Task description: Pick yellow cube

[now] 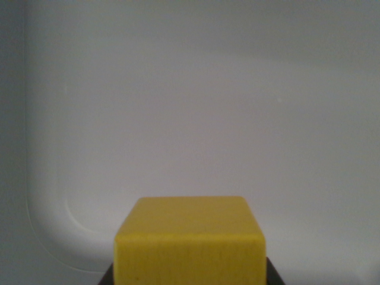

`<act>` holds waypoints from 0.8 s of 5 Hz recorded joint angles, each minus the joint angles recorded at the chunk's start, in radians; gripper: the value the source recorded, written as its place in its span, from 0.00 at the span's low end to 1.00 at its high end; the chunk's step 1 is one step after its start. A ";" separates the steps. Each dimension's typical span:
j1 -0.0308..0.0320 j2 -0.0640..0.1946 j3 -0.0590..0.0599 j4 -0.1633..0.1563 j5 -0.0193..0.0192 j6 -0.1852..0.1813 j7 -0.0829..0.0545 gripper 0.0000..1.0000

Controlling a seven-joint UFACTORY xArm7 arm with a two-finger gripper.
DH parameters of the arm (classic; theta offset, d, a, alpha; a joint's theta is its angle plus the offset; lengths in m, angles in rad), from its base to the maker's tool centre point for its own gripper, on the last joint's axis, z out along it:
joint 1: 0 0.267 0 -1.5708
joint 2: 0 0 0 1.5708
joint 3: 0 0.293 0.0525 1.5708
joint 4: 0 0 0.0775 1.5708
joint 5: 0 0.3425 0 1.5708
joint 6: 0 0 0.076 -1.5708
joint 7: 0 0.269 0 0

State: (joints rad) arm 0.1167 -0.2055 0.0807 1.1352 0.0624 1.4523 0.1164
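Yellow cube [190, 240] fills lower centre, dark hand parts flanking it.

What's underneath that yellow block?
Dark parts poke out on both sides of the yellow cube at its base, probably the gripper. Whatever is directly beneath is hidden by the cube and the picture's edge. Behind it is only a pale surface.

One yellow cube [190, 240], one white tray [47, 225], two dark corners beneath the cube
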 joint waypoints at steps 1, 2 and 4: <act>0.0000 0.000 0.000 0.000 0.0000 0.000 0.000 1.00; -0.0003 -0.013 -0.001 0.019 0.0002 0.032 0.001 1.00; -0.0006 -0.025 -0.001 0.037 0.0003 0.061 0.001 1.00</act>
State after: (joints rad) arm 0.1162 -0.2300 0.0797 1.1720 0.0627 1.5136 0.1175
